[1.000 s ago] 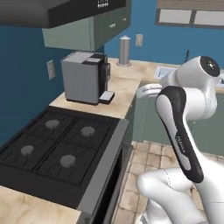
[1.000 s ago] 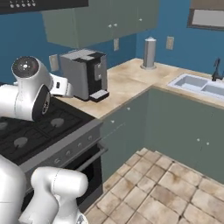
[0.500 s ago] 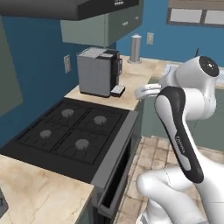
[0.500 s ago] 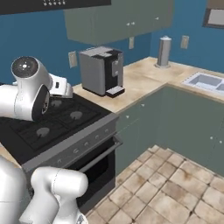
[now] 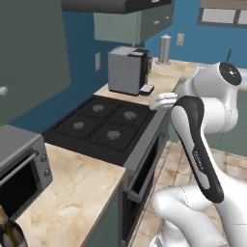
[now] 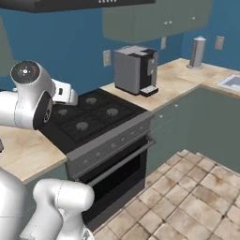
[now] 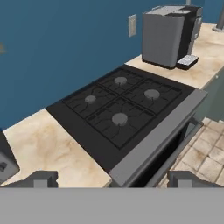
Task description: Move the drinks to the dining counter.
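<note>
you have the two-finger gripper point(image 7: 112, 178) spread wide and empty, its dark fingertips point(image 7: 41, 178) far apart at the bottom of the hand view, looking down over the black four-burner stove point(image 7: 120, 107). the relation that matters: the only drink you can see, the dark glass wine bottle point(image 5: 8, 234), stands at the bottom left corner of the left base view, on the beige marble worktop point(image 5: 72, 193) just in front of the grey microwave point(image 5: 21, 166). that puts it well to the gripper's left, beyond the stove's near end and apart from the claw. only its top shows, cut by the frame edge, and it looks upright, so i judge its long axis vertical and a side-on approach the likely one.

count as seen: one wine bottle, one stove with four burners, one microwave, one grey boxy coffee machine point(image 5: 128, 70) past the stove, one tall grey cylinder canister point(image 5: 165, 49) on the far worktop.

i judge the task barely begun: nothing is held yet.
</note>
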